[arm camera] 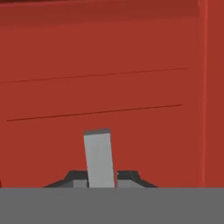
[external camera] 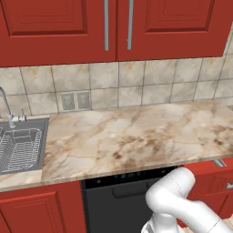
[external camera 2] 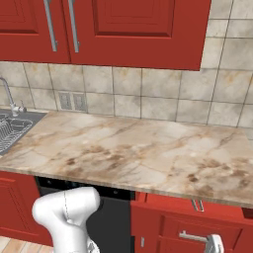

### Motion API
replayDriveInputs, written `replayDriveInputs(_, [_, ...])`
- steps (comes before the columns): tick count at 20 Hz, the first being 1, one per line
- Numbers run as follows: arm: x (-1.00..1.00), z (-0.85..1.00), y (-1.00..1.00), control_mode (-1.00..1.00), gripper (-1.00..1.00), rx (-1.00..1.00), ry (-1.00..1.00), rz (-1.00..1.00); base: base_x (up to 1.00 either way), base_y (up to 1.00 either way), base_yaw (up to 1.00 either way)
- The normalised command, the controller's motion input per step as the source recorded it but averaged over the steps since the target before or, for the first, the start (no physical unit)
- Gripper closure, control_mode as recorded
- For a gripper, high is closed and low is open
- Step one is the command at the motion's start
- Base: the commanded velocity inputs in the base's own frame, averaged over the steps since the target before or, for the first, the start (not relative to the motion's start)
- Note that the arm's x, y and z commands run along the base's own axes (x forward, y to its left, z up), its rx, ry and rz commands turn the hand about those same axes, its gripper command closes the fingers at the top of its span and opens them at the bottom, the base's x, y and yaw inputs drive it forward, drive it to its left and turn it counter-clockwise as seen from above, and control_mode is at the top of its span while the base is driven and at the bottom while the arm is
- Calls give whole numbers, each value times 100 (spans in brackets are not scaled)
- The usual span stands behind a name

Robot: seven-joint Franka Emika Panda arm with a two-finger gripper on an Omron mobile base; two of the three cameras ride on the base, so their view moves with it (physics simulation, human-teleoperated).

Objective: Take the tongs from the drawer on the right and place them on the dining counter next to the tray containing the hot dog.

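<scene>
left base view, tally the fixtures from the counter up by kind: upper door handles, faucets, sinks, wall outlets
upper door handles: 2
faucet: 1
sink: 1
wall outlets: 2
total: 6

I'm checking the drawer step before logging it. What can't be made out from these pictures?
- Drawer contents: right base view, its red front hides part of the tongs inside.
- How far the drawer is open: it sits low under the countertop, cut by the bottom edge.
- End effector: shut on the handle in the hand view, fingertips cut off at the bottom.
- Sink: left base view, cut by the left edge.
</scene>
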Motion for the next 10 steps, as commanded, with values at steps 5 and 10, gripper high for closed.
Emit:
replayDriveInputs(5, [-100, -36, -60, -100, 100, -9, 0, 3, 0, 0, 0])
replayDriveInputs(10, [-100, -50, -48, -100, 100, -15, 0, 4, 0, 0, 0])
